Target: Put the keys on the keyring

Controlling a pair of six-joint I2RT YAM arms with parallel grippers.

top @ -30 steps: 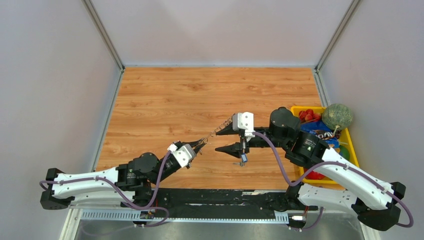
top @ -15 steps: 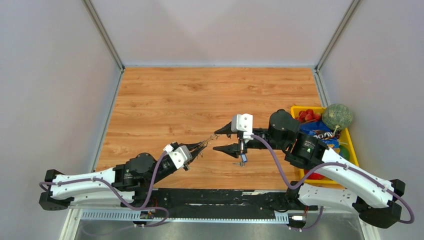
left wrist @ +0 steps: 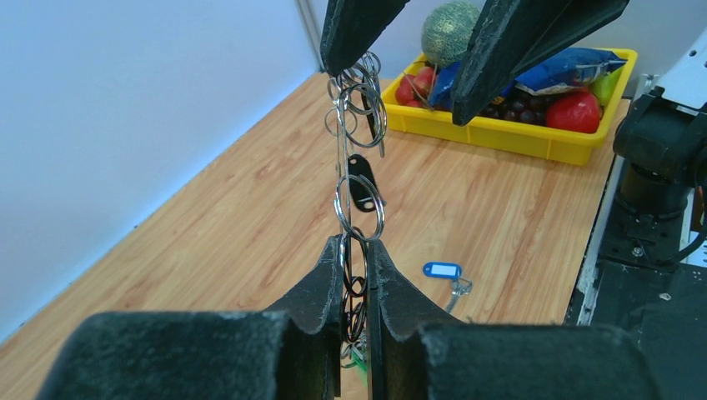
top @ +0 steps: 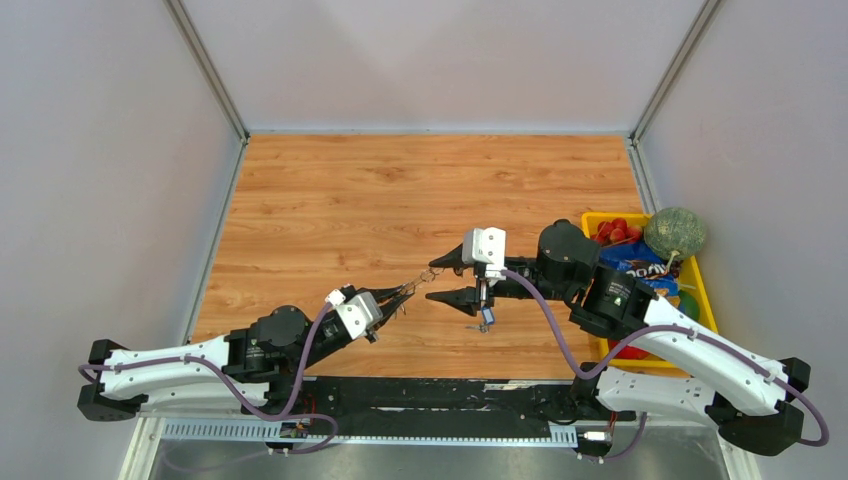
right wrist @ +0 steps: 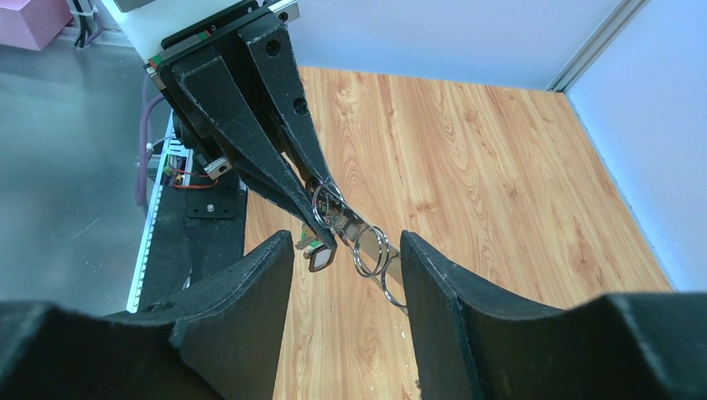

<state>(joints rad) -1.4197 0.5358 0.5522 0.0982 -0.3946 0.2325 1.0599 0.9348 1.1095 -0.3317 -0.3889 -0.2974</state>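
My left gripper (top: 405, 291) is shut on the keyring (top: 420, 279), a thin silvery hoop seen edge-on in the left wrist view (left wrist: 342, 158), with several small rings strung along it. A black-tagged key (left wrist: 360, 183) hangs from it, and a green tag (left wrist: 358, 363) shows below my fingers. My right gripper (top: 433, 282) is open, and the hoop passes behind one finger, its far end hidden. A blue-tagged key (top: 487, 318) lies loose on the table under the right gripper; it also shows in the left wrist view (left wrist: 442, 271).
A yellow tray (top: 702, 280) with a melon (top: 674, 231), red fruit and a blue snack bag stands at the table's right edge, beside the right arm. White walls enclose the wooden table (top: 400, 190) on three sides.
My left arm has drawn back a little toward the near left with the keyring. My right gripper has shifted slightly left and stays open, with the hoop passing behind one finger. The blue-tagged key has not moved.
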